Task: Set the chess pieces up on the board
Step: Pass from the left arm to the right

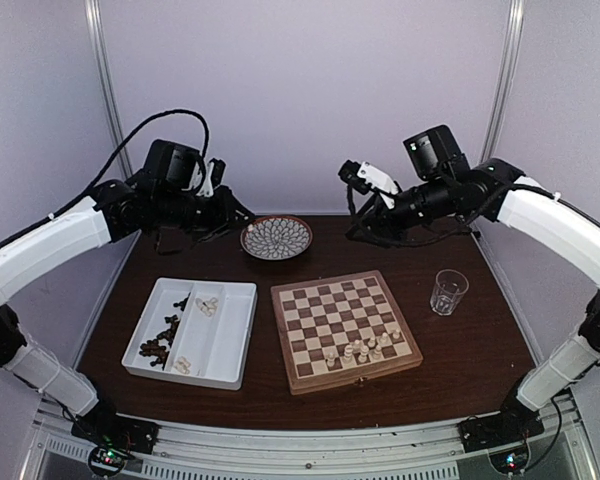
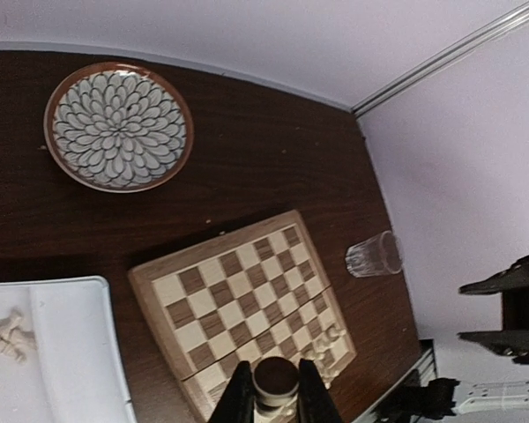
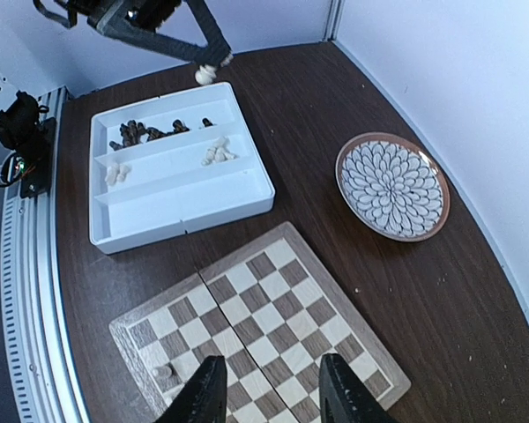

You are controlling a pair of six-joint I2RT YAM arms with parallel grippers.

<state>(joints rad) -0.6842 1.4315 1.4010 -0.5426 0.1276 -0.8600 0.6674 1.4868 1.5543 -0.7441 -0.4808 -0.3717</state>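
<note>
The chessboard [image 1: 332, 312] lies at the table's middle, with several cream-white pieces [image 1: 365, 348] on its near right squares. It also shows in the left wrist view [image 2: 234, 300] and the right wrist view [image 3: 264, 308]. My left gripper [image 1: 230, 210] is raised beside the plate and is shut on a cream-white piece [image 2: 275, 386], whose dark round base faces the camera. My right gripper [image 3: 271, 363] is open and empty, high above the board. Dark pieces [image 1: 162, 342] and cream pieces [image 1: 207, 305] lie in the white tray [image 1: 235, 340].
A round patterned plate [image 1: 277, 238] sits behind the board. A clear glass [image 1: 448, 292] stands to the board's right. The white three-compartment tray is to the board's left. One cream piece [image 3: 163, 372] shows on an edge square in the right wrist view.
</note>
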